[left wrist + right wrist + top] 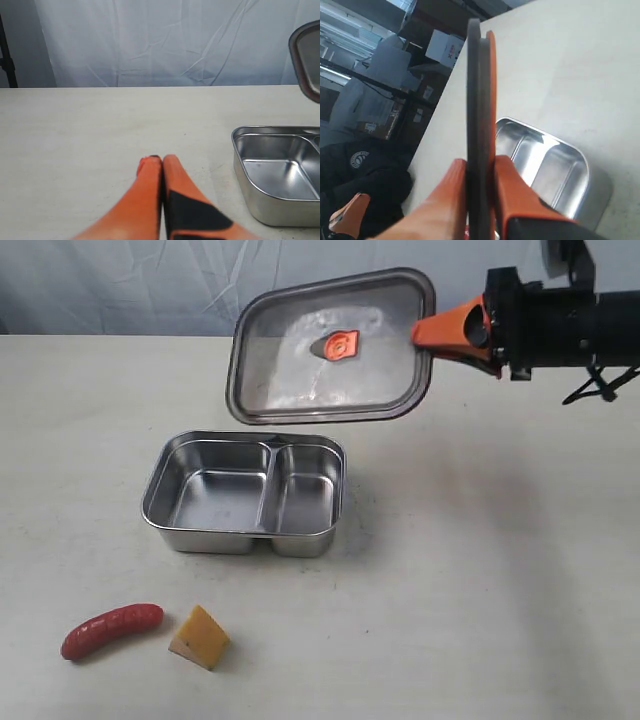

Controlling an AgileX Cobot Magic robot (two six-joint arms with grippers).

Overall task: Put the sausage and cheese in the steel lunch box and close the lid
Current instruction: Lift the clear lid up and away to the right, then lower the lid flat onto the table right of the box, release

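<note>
right gripper [425, 335] clamps the lid [290, 360] by its rim, upper centre, stiff, light, likely to pivot; left gripper [159, 161] closed, empty; sausage [110, 628], lower left, looks slick: grip mid-body.

Left jaws: pressed together, empty.
Right jaws: clamped on lid [330, 345] edge, held aloft.
Right arm [570, 328]: horizontal.

lid [300, 365] aloft, box [222, 538] open, sausage [112, 629] nr cheese [200, 637]

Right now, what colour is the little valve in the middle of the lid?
Orange. The valve on the lid shows best in the exterior view.
</note>
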